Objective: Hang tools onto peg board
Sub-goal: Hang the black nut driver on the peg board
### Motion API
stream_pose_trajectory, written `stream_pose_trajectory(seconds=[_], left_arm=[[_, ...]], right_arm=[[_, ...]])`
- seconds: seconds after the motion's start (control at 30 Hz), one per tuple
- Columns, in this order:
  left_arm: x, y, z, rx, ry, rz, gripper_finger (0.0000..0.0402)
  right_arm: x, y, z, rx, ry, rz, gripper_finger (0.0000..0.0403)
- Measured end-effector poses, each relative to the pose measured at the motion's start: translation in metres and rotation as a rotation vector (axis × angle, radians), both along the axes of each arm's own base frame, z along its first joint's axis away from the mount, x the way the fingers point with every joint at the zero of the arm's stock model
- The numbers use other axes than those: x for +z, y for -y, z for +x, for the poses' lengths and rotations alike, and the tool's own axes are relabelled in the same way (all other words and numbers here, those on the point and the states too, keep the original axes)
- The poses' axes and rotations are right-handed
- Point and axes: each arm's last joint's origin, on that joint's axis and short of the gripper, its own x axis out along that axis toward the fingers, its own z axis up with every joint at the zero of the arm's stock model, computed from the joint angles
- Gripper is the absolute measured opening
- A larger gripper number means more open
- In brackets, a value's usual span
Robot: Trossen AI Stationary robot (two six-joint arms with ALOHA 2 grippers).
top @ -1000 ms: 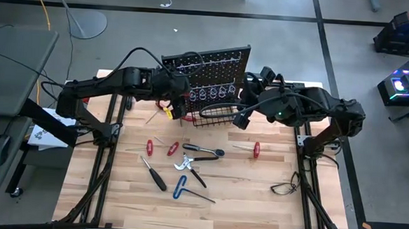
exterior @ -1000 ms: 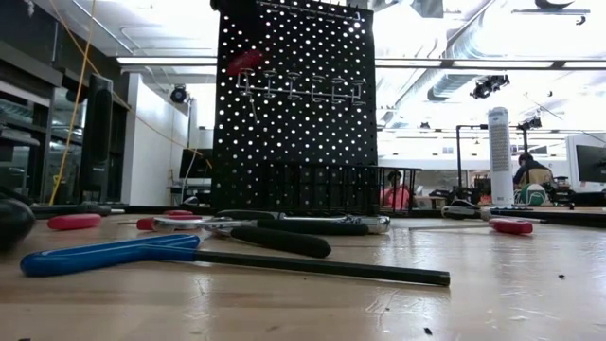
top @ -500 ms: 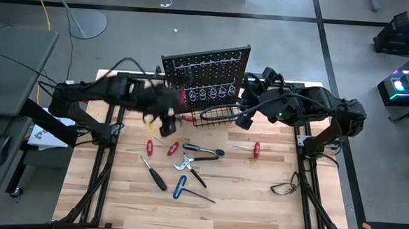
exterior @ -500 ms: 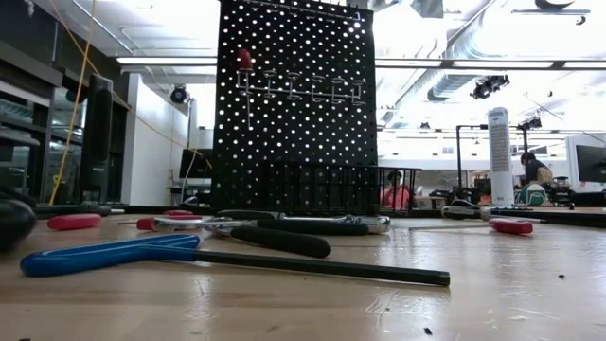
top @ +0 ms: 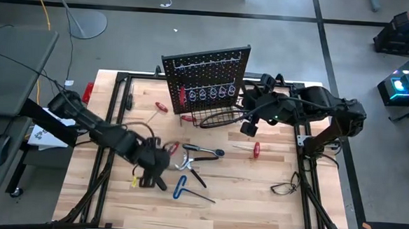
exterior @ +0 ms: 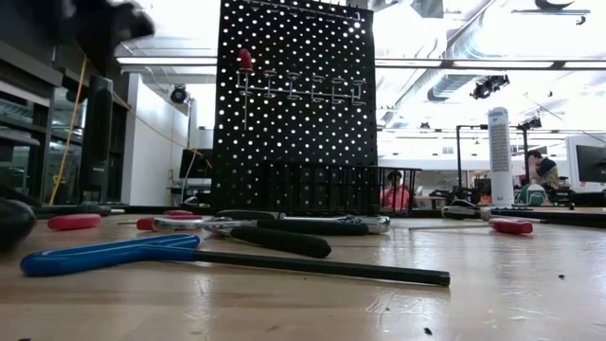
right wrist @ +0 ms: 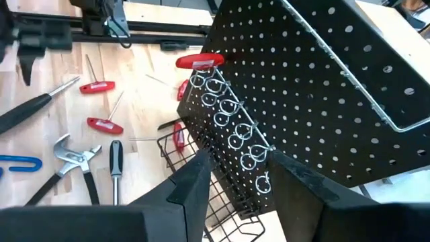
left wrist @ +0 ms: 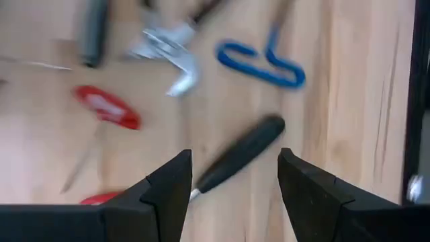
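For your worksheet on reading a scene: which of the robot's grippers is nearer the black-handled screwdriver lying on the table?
Left. The left gripper hovers right over the black-handled screwdriver, fingers open. The right gripper is far off beside the peg board.

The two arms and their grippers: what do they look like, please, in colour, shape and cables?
Both arms are dark, nearly black, built of tubular links with bulky joints. Thin black cables loop along the left arm and the right arm. A small yellow marking shows beside the left gripper. The right gripper has two flat, angular black fingers, and so does the left one.
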Motion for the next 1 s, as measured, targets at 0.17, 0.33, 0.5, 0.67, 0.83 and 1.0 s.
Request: stream_pose_trajectory(seconds=[0.17,0.33,0.5,0.67,0.83,1.0], left_arm=[[-0.038,0.005,-0.008,-0.142,-0.015,0.006,0.0201],[-0.059,0.002,-0.016,-0.234,-0.059,0.022,0.0201],[-0.075,0.0,-0.021,-0.366,-0.062,0.044,0.0201],[-0.091,0.0,-0.021,-0.42,-0.056,0.059,0.02],[-0.112,0.004,-0.014,-0.468,-0.084,0.094,0.02],[-0.135,0.006,-0.007,-0.444,-0.158,0.125,0.019]], right_arm=[[0.0,0.0,0.0,0.0,0.004,0.017,0.0142],[0.0,-0.001,0.0,-0.01,0.018,0.051,0.0142],[0.0,-0.001,0.0,-0.013,0.022,0.056,0.0142],[0.0,-0.001,0.0,-0.013,0.024,0.056,0.0142],[0.0,-0.001,0.0,-0.013,0.025,0.056,0.0142],[0.0,-0.001,0.0,-0.017,0.028,0.061,0.0142]])
